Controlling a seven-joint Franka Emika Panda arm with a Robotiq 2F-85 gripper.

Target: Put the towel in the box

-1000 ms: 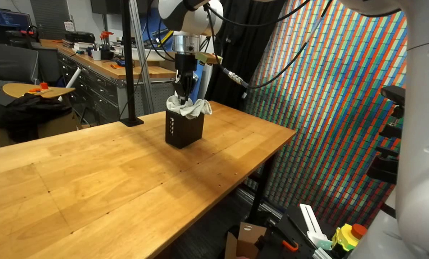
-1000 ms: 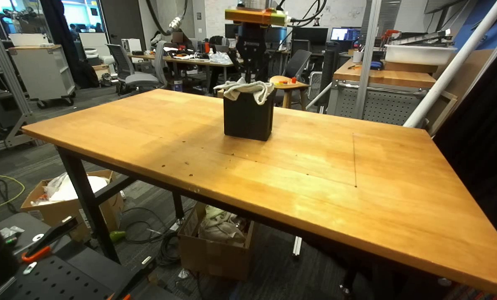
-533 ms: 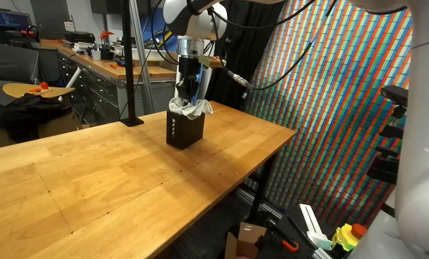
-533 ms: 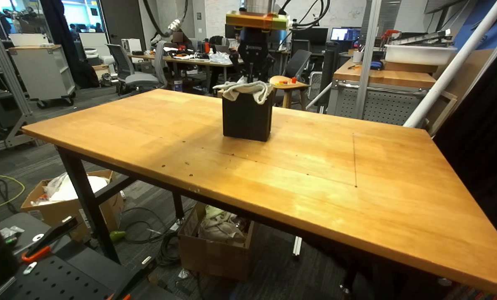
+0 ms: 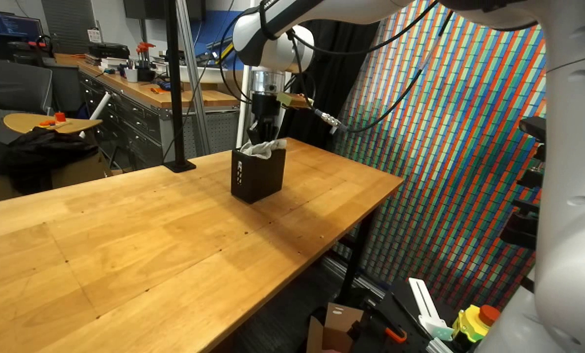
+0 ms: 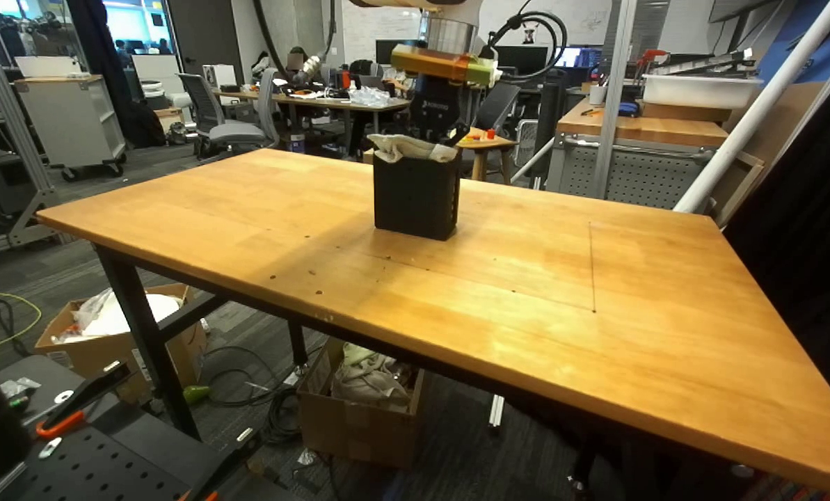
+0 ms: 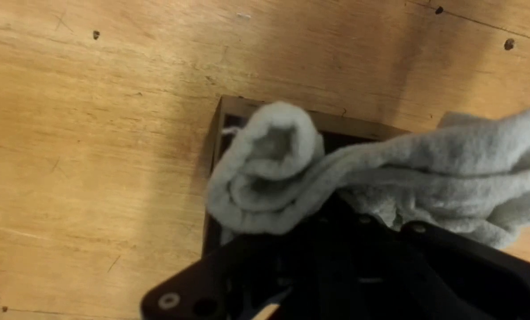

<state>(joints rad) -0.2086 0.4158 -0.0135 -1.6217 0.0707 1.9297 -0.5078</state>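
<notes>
The black box (image 5: 258,176) stands upright on the table in both exterior views, with cutouts in one side. A pale grey towel (image 6: 415,147) is bunched in its mouth, its top folds standing above the rim. In the wrist view one part of the towel (image 7: 265,218) curls over the opening, while folds at the right reach out past the box rim (image 7: 358,126). My gripper (image 7: 331,209) points down into the middle of the towel, its fingers together and pressing on the cloth. The fingertips are sunk among folds and partly hidden; no cloth shows clearly pinched between them.
The wooden table (image 5: 125,235) carries the box near its far end in an exterior view. A black post (image 5: 174,98) rises from the table edge near the box. Cables (image 5: 390,105) hang from the arm. A cardboard box with cloths (image 6: 362,417) sits on the floor beneath.
My gripper has come down into the box mouth. The towel has sunk, and its flap over the near rim has drawn up. The box has shifted and turned slightly.
</notes>
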